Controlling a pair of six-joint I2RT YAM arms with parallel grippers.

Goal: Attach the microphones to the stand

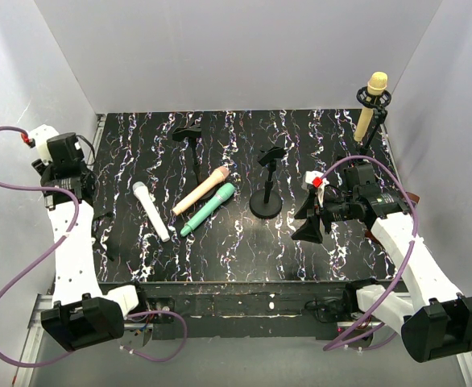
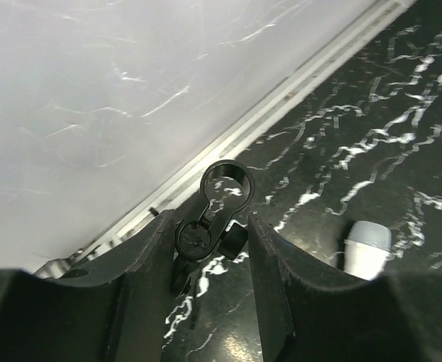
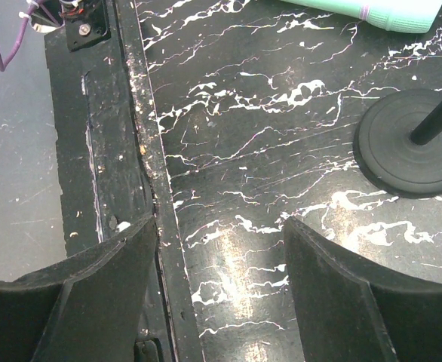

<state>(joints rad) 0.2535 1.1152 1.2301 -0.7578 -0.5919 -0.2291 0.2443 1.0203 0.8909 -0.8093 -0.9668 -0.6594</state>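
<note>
**One microphone clipped, three lying on the worktop**

My left fingers (image 2: 210,220) stand apart. A black ring clip (image 2: 225,183) shows in the gap between them, and I cannot tell whether either finger touches it. The white microphone (image 1: 151,210) lies near them on their right, its rounded head showing in my left wrist view.

My right fingers (image 1: 308,222) are also apart, with nothing between them. They hang over the near right of the worktop (image 1: 244,250), near the round base of the middle stand (image 1: 266,208).

The teal-green microphone (image 1: 208,209) and the peach-pink microphone (image 1: 201,190) lie side by side left of that stand, apart from both pairs of fingers. The yellow-tan microphone (image 1: 373,105) sits tilted, head up, in the holder of the corner stand (image 1: 379,127) at the far right.

That makes four microphones. From above I count three stands, the third being the far stand (image 1: 186,133) at the back left. I cannot tell whether the ring clip belongs to one of them.
</note>
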